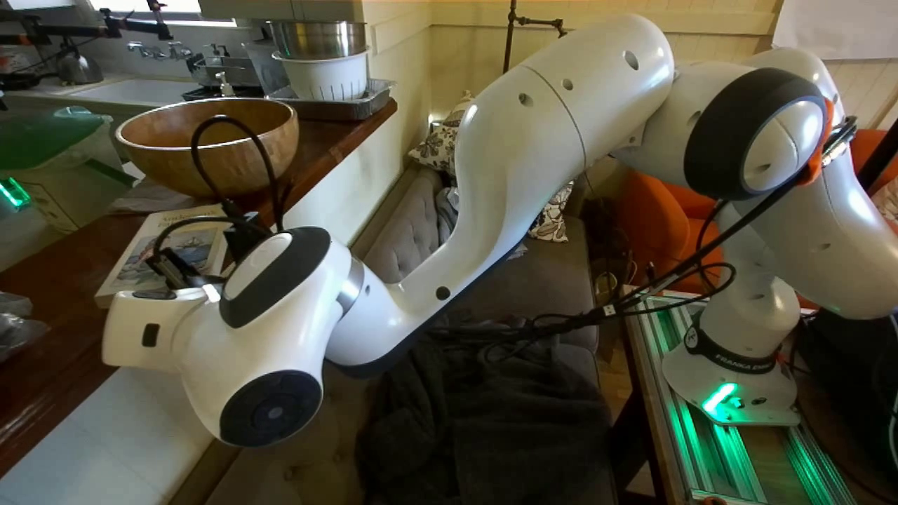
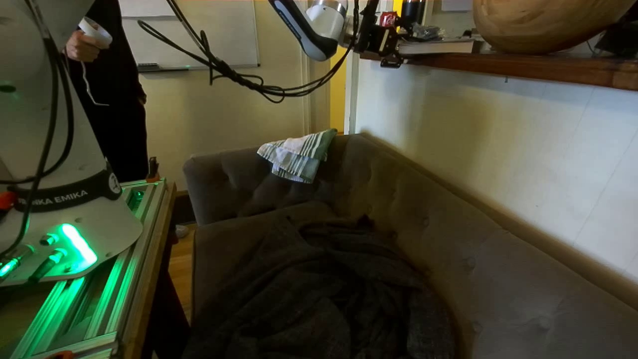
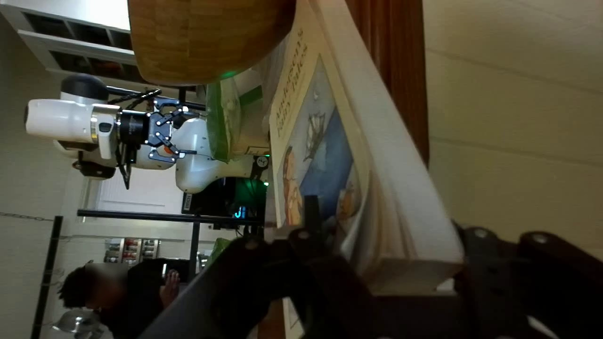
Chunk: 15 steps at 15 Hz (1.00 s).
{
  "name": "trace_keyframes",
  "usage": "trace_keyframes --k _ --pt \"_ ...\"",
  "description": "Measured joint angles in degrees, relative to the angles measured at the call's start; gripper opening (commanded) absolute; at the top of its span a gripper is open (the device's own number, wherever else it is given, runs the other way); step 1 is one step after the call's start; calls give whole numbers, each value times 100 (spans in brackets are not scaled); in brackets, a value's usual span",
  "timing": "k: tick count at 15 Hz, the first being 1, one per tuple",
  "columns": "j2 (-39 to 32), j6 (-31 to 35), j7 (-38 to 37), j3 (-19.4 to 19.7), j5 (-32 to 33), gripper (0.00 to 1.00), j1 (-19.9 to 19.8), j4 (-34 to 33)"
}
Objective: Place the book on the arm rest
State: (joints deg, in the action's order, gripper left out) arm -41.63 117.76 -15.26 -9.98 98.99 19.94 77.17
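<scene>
Book [image 3: 325,141]: lying cover up on the wooden bench [image 1: 63,351], close to its front edge, the one on the side of the sofa [image 2: 523,294]. Lettering reads Andersen's Fairy Tales.
Long axis: title to foot, oblique to the bench's front edge; foot nearer that edge than title.
Title end: points at the wooden bowl [image 1: 235,165], which stands just past it along the bench.
Foot end: points the opposite way, toward me. Whether its corner overhangs the front edge, I cannot tell.
Fore edge: faces the bench's front edge; in my wrist view the pages fan apart near the foot.
Gripper [image 3: 388,221]: mine, at the book's foot corner, fore-edge side.
Jaws: standing apart, book corner between them; one finger [image 3: 312,212] over the cover, its partner by the lower side. Whether I am squeezing, I cannot tell.
Plastic [image 1: 21,326]: crumpled, clear, on the bench past the foot end.
Tray [image 1: 337,109]: metal, at the bench corner beyond the bowl; white tub [image 1: 326,77] and steel bowl [image 1: 319,40] stacked on it.
Arm rest [image 2: 224,174]: the sofa's, lower than the bench and well apart from the book; striped cloth [image 2: 299,152] draped over it.
Blanket [image 2: 319,289]: dark, rumpled, on the sofa seat.
</scene>
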Motion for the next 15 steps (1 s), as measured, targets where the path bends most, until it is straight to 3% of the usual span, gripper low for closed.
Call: trace_keyframes --k 2,9,15 --pt "58 -104 3 0 0 4 37 16" --pt "793 -587 -8 -31 0 6 91 661" --pt "1638 -617 -159 -228 0 6 99 1316"
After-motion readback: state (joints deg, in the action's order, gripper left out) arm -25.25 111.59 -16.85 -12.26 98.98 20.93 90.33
